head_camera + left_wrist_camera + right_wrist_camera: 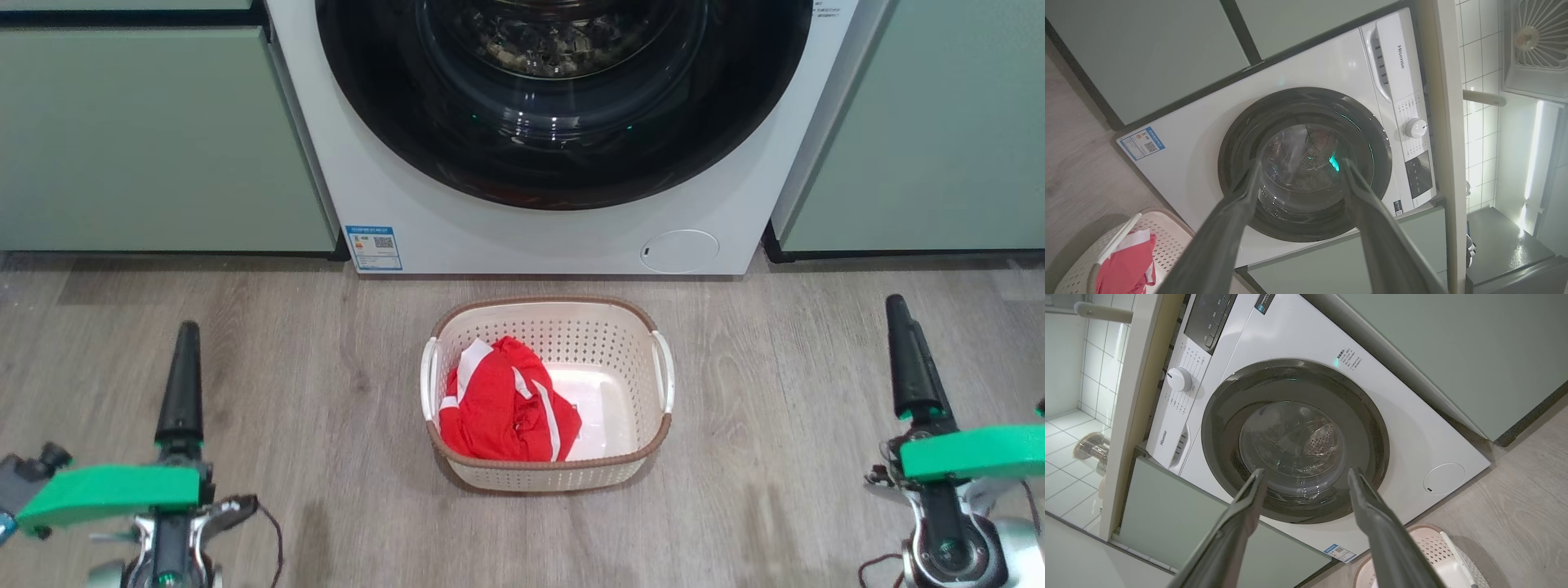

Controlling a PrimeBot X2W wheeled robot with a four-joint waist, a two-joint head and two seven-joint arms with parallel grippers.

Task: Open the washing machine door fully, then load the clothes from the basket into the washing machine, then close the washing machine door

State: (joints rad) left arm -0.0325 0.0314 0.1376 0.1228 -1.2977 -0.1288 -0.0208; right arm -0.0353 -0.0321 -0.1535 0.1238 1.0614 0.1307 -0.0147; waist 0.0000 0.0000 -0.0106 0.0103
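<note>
Red, white-striped clothes (502, 404) lie heaped toward 9 o'clock inside the basket (555, 333), which sits on the wood-look floor (775, 457) at 6 o'clock of the washing machine (522, 233). The washing machine door (563, 175) is shut. Pale green cabinets (155, 139) flank the washer at 9 and 3 o'clock. We hold our left gripper (1302, 162) at 8 o'clock and right gripper (1306, 470) at 4 o'clock of the basket, both with jaws spread wide, empty

Left gripper (1302, 162) and right gripper (1307, 470) (low, apart) gape wide.
</note>
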